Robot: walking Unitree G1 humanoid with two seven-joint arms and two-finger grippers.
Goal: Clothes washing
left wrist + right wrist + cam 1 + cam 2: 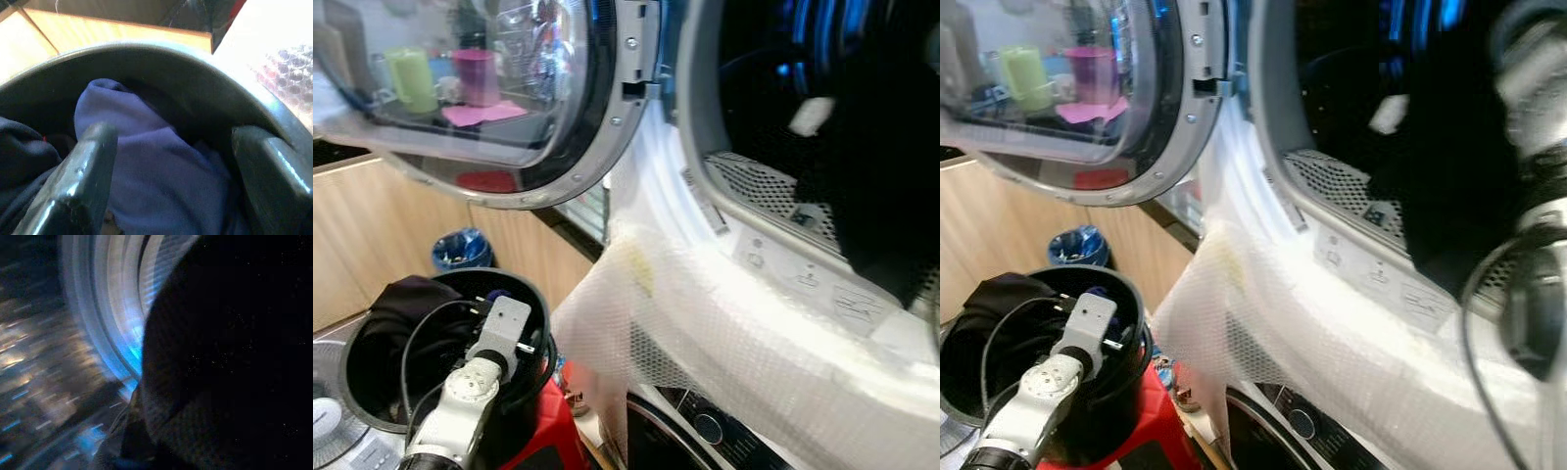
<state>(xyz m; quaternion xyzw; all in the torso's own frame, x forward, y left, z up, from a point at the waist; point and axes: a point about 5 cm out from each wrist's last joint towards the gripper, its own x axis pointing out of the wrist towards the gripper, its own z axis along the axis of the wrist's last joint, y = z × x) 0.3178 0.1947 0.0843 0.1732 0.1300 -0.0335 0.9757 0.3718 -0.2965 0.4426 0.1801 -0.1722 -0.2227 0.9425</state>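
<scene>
In the bucket [533, 311] — purple cloth [161, 181], dark clothes [396, 323].

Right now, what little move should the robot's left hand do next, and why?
Probably shut its fingers on the purple cloth. The left gripper is down in the black bucket, its fingers open on either side of that cloth, so a gentle squeeze looks like the step before lifting it toward the open washer drum.

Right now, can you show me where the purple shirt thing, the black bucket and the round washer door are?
purple garment [161, 181], left wrist view, on the middle of its folded cloth.
black bucket [530, 299], left eye view, on its rim's right side.
washer door [597, 147], left eye view, on its grey ring.
</scene>
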